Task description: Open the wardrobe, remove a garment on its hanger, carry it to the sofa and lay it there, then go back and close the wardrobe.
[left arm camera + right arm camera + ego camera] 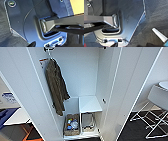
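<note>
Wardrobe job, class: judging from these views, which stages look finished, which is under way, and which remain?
Done: the wardrobe stands open, both doors swung wide, showing its white interior. Inside hangs an olive-brown jacket on a hook, with a basket of small items at the bottom. The garment still hangs there, so it is not yet taken out. In hand: nothing visibly being carried. Left: taking out the garment, laying it on the sofa, closing the doors. The garment has not reached the sofa.

Lighting bright and even; the wardrobe (pixel 82 77) interior is nearly washed out, with soft shadow under its shelf (pixel 90 104). All views blurred; door edges splay outward, probably from wide-angle distortion.
</note>
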`<state>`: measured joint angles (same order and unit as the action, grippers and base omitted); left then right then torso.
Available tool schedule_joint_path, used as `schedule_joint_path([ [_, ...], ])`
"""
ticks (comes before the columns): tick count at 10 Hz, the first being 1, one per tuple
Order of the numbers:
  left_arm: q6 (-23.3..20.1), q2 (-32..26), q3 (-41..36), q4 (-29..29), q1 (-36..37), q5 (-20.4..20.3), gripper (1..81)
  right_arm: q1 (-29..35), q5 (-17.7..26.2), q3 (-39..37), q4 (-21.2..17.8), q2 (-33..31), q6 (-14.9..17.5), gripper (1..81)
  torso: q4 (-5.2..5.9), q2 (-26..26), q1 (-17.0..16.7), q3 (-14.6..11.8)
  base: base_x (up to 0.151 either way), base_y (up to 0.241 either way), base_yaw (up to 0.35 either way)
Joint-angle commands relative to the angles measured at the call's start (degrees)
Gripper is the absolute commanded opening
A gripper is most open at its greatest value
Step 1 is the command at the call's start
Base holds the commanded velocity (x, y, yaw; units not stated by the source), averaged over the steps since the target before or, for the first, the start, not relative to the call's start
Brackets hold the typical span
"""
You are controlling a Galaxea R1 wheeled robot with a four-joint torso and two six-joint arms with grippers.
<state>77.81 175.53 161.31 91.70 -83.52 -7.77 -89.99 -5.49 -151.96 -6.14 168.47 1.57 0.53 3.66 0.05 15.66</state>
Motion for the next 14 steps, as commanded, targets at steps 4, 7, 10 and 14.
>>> schedule_joint_path([
  [4, -0.29, 0.26, 0.06, 0.06, 1.29, 1.79, 81.1, 0.82, 4.08, 0.00, -0.10, -0.13, 0.36, 81.1, 0.00, 0.00, 0.00, 0.00, 0.016, 0.000, 0.000],
  [7, -0.29, 0.26, 0.06, -0.12, 1.38, 1.79, 81.1, 0.64, 4.08, 0.00, 0.34, 0.40, 0.45, 81.1, 0.00, 0.09, -0.05, -0.02, 0.115, 0.000, 0.000],
  [10, -0.21, 0.26, 0.06, -0.20, 1.29, 1.79, 81.1, 0.72, 4.17, -0.08, 0.34, 0.75, 0.45, 81.1, 0.00, 0.05, -0.05, -5.74, 0.120, 0.000, 0.000],
  [14, -0.03, 0.26, 0.06, -0.20, 1.29, 1.79, 81.1, 0.82, 4.26, -0.17, 0.34, 0.84, 0.45, 81.1, 0.00, 0.02, 0.02, -4.98, 0.051, 0.000, 0.000],
])
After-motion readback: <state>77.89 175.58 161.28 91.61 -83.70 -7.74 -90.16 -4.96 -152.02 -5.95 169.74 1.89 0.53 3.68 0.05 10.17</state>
